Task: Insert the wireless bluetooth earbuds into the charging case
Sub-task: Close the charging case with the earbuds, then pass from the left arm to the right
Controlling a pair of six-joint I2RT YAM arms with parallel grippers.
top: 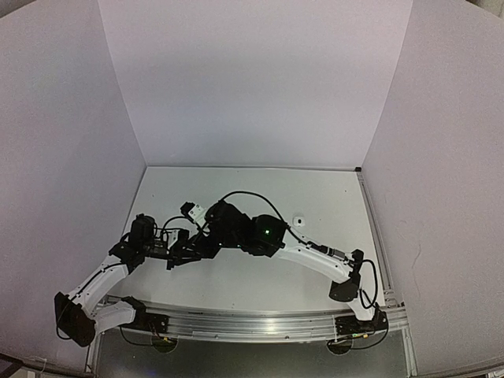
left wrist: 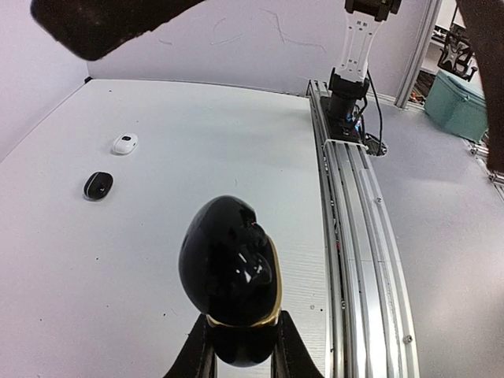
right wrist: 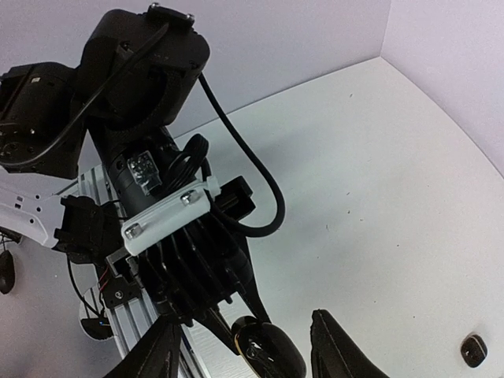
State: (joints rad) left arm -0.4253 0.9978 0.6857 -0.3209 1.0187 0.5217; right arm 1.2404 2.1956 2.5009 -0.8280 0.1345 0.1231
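Left gripper [left wrist: 240, 350] is clamped on the glossy black charging case [left wrist: 232, 260], up off the table [left wrist: 236, 118]. Right gripper [right wrist: 248, 354] stands spread wide either side of that case. Black earbud [left wrist: 98, 185] and white earbud [left wrist: 124, 143] lie well apart from the case, black one nearer.

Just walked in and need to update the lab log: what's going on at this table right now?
The left gripper is clamped on the lower end of a glossy black charging case, holding it up off the table. The right gripper sits around that case with its jaws apart, not gripping it. A small white piece and a small black piece lie apart on the table, too small to tell whether they are buds or cases. No earbud is visibly in either gripper.
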